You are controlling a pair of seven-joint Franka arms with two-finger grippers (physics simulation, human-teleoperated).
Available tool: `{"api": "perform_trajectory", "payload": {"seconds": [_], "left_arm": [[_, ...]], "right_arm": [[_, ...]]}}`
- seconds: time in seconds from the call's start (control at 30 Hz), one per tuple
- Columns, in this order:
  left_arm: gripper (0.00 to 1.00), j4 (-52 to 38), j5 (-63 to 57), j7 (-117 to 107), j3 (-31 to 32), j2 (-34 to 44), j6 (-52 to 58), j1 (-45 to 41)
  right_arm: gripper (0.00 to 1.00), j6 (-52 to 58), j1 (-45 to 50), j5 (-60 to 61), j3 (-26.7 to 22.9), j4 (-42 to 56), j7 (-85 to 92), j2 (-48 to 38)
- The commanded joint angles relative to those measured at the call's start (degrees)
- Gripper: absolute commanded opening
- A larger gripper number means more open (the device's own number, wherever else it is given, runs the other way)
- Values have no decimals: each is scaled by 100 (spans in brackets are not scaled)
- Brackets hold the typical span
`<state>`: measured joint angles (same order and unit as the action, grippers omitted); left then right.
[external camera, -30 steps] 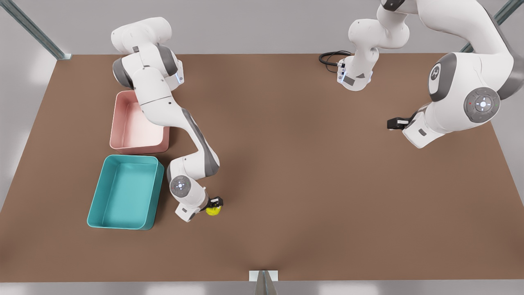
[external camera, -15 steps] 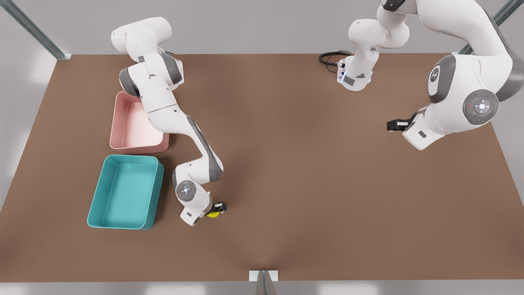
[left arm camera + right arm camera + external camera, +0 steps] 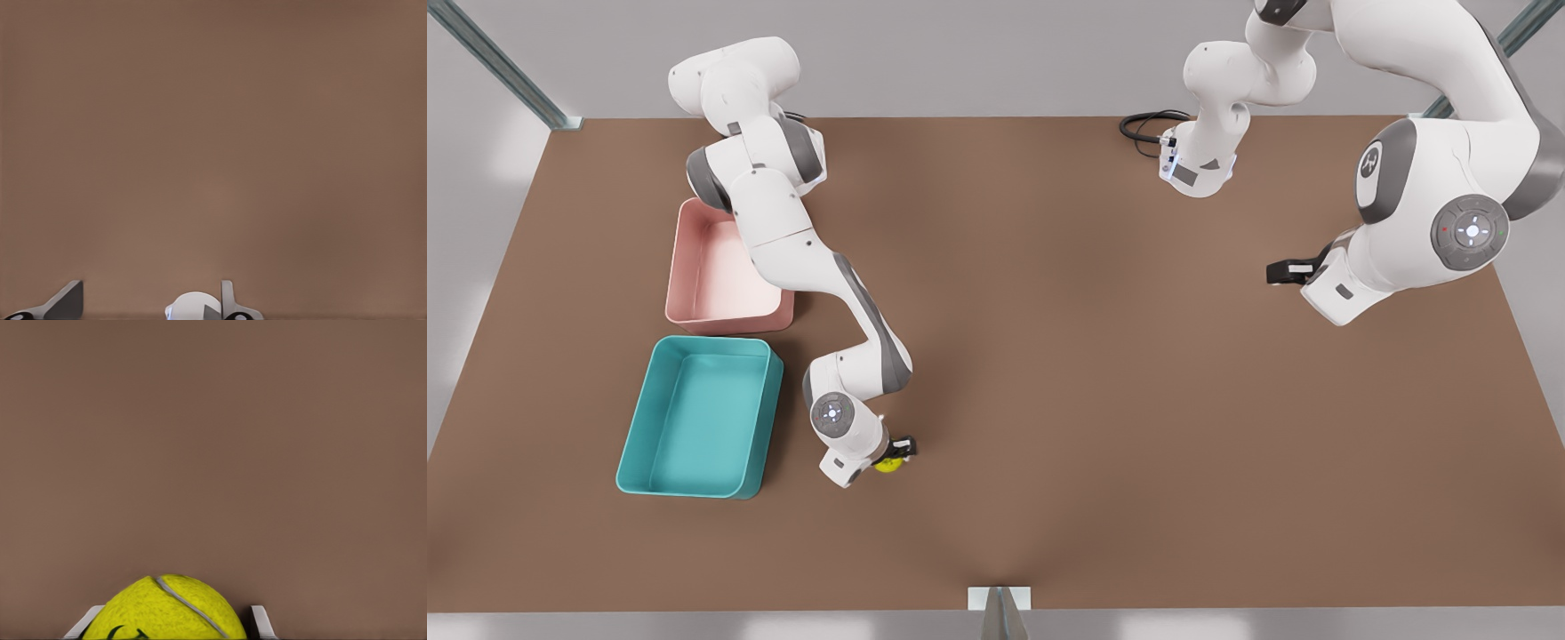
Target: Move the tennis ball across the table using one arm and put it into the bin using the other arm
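Observation:
The yellow-green tennis ball [image 3: 887, 464] lies on the brown table, to the front view's right of the teal bin [image 3: 698, 416]. My right gripper [image 3: 899, 448] is down over the ball. In the right wrist view the ball [image 3: 167, 610] sits between the two fingertips [image 3: 261, 623], and the right gripper [image 3: 175, 621] stands open around it, with the fingers close to its sides. My left gripper [image 3: 1282, 269] waits open above the table at the front view's right. It holds nothing, as the left wrist view of that gripper [image 3: 150, 297] shows.
A pale pink tub [image 3: 725, 277] stands just behind the teal bin, partly under the right arm. A black cable [image 3: 1143, 124] lies by the left arm's base at the table's back edge.
My right gripper has come down over the tennis ball, which is now half hidden under it in the front view. The left arm has barely shifted.

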<state>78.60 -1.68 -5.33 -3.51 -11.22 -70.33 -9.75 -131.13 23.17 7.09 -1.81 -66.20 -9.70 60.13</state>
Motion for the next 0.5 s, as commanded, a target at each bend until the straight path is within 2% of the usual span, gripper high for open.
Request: {"api": "perform_trajectory", "payload": {"seconds": [0.0,0.07,0.3,0.47], "left_arm": [[100,-3,-8,-74,-1,6,-7,0],[100,-3,-8,-65,-1,6,-16,0],[100,-3,-17,-65,-1,-3,-16,0],[100,-3,-17,-74,-1,-3,2,-18]], "right_arm": [[74,0,-6,3,-3,1,3,-10],[69,-9,-23,11,6,37,-5,-10],[69,413,-313,55,14,-34,442,-502],[69,2531,-1130,-24,-100,-86,1866,-1592]]}}
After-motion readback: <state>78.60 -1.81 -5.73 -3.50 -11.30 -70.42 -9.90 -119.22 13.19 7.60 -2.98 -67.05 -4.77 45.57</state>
